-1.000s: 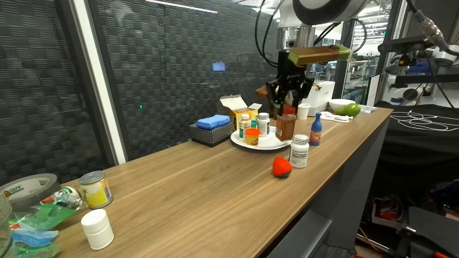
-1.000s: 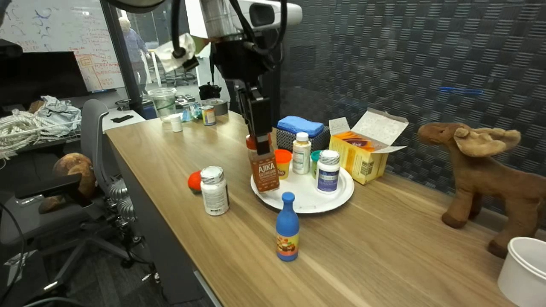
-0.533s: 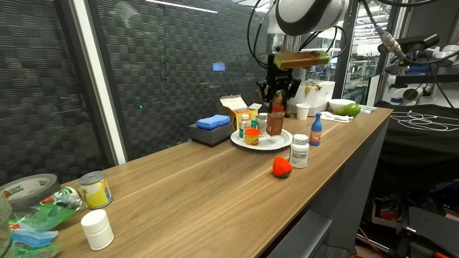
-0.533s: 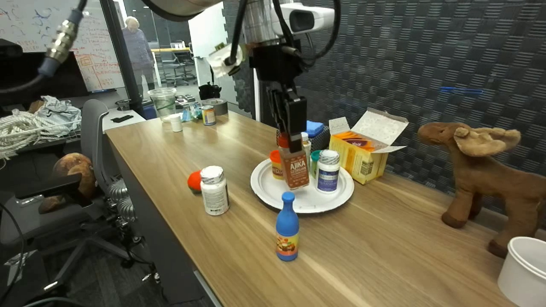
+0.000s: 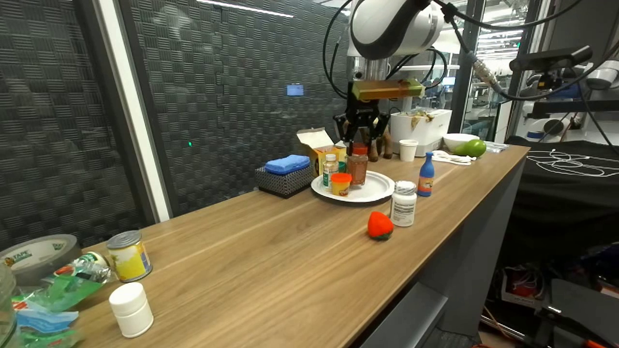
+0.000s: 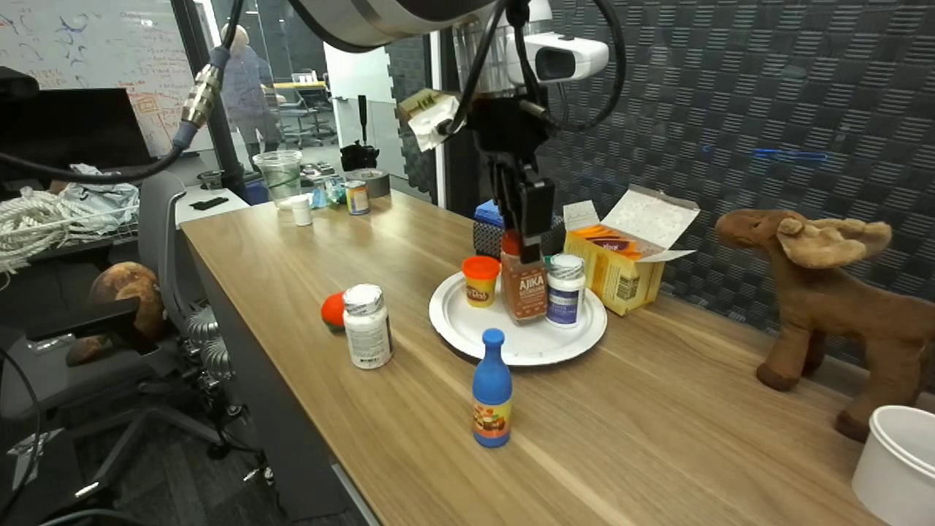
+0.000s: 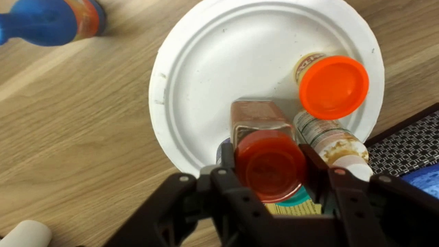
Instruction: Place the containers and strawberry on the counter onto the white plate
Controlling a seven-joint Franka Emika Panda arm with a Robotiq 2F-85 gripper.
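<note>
My gripper (image 7: 268, 154) is shut on the red lid of a brown spice jar (image 6: 526, 296), slightly tilted over the white plate (image 6: 467, 332). Whether the jar's base touches the plate, I cannot tell. Around it on the plate stand an orange-lidded cup (image 7: 332, 87), a pale white-capped bottle (image 5: 330, 176), a purple-labelled white jar (image 6: 565, 296) close beside it, and a teal-lidded cup (image 7: 296, 197), mostly hidden. On the counter (image 5: 271, 261) lie the strawberry (image 5: 379, 225) and, upright near it, a silver-lidded white jar (image 6: 367, 329) and a blue bottle (image 6: 492, 394).
Behind the plate are a yellow tea box (image 6: 621, 277) with raised flaps and a black box topped by a blue cloth (image 5: 287, 164). A plush moose (image 6: 833, 292) and paper cup (image 6: 898, 460) stand farther along. A can (image 5: 129, 256) and white jar (image 5: 131, 309) sit at the opposite end.
The gripper has carried the spice jar from the plate's edge inward and slightly down, up to the purple-labelled jar, which has shifted slightly. The grip has stayed the same.
</note>
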